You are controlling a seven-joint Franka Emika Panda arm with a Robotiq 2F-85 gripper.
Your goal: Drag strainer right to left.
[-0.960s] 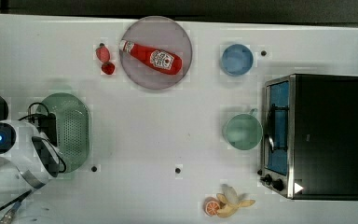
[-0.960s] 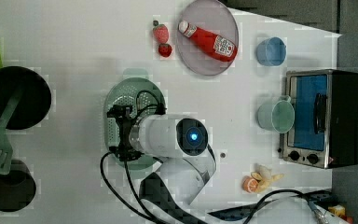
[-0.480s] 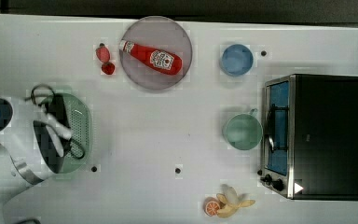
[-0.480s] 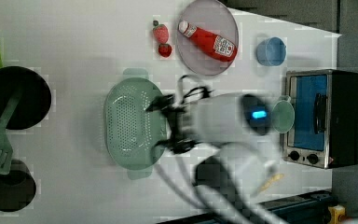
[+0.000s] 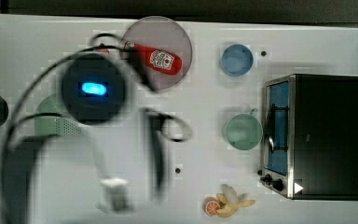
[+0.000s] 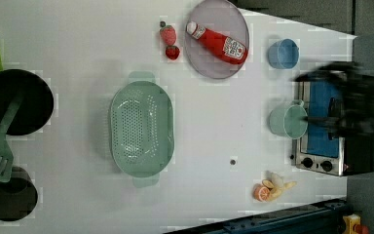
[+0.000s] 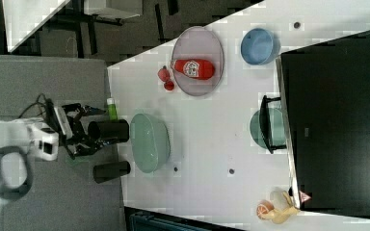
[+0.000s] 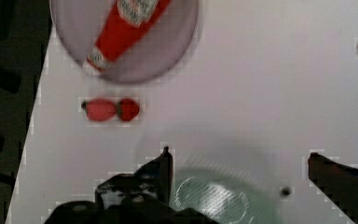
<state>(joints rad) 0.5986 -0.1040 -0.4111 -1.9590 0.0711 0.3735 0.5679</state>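
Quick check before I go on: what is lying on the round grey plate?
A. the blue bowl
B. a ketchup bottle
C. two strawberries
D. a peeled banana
B: the red ketchup bottle lies on the grey plate; the strawberries sit beside it on the table.

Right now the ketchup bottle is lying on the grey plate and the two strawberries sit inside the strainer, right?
Not quite. The ketchup bottle does lie on the grey plate, but the strawberries sit on the bare table beside the plate, apart from the strainer. The left view shows the strainer holding nothing.
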